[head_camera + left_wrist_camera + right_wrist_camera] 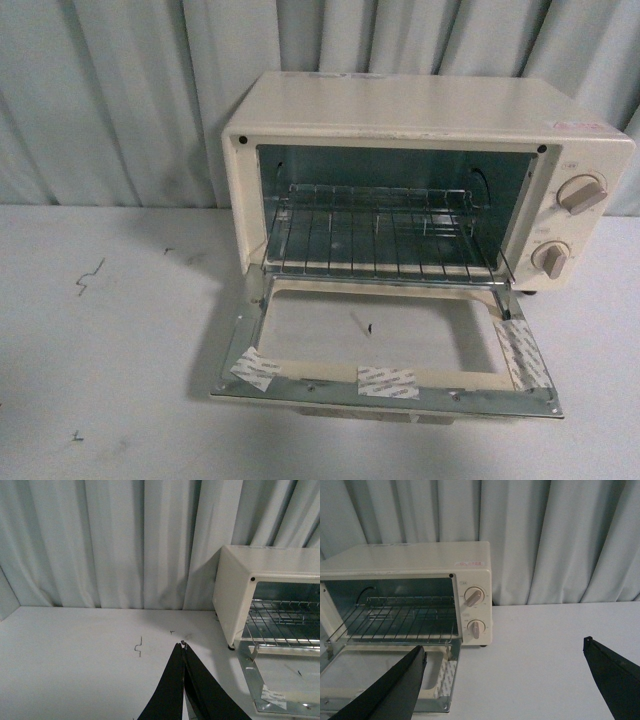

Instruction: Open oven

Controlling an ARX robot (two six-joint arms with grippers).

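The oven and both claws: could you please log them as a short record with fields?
oven: cream, on the table, curtain behind
door: fully open, folded down flat in front
rack: inside, nothing on it
knobs: two, one above the other beside the opening
left claw: shut, empty, apart from the oven
right claw: open, empty
task state: the opening looks done
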